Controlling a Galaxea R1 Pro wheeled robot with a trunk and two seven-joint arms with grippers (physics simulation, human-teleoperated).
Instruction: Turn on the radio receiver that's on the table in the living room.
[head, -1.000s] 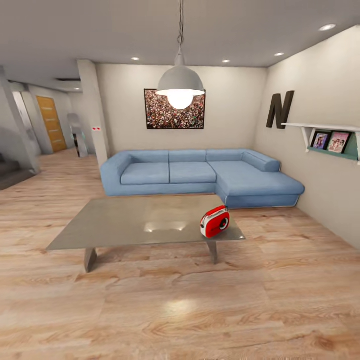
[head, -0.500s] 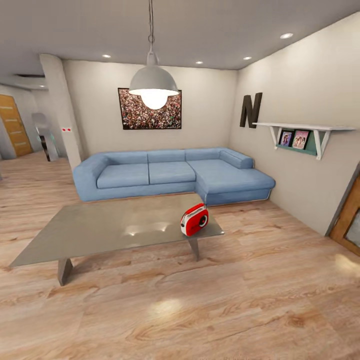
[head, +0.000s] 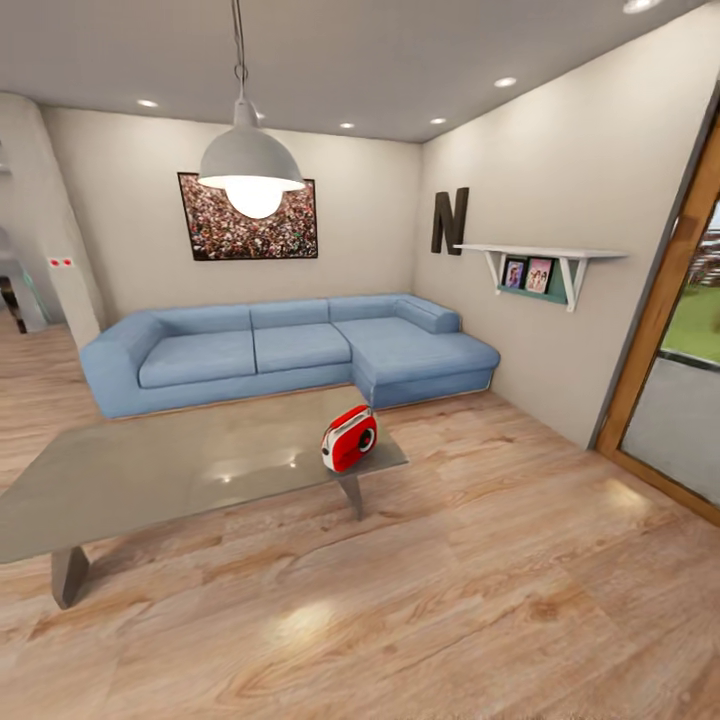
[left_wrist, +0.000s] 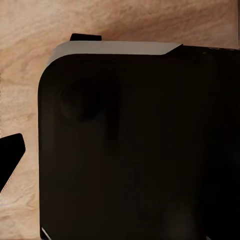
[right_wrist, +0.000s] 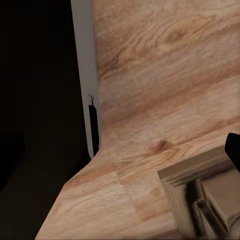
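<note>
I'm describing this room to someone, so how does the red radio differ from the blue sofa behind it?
The radio receiver is small, bright red and boxy; the sofa is large, soft blue and L-shaped. The radio stands on the table, near its corner; the sofa rests on the wood floor against the walls. The radio has a round dial; the sofa has plain cushions. Both have rounded edges.
</note>
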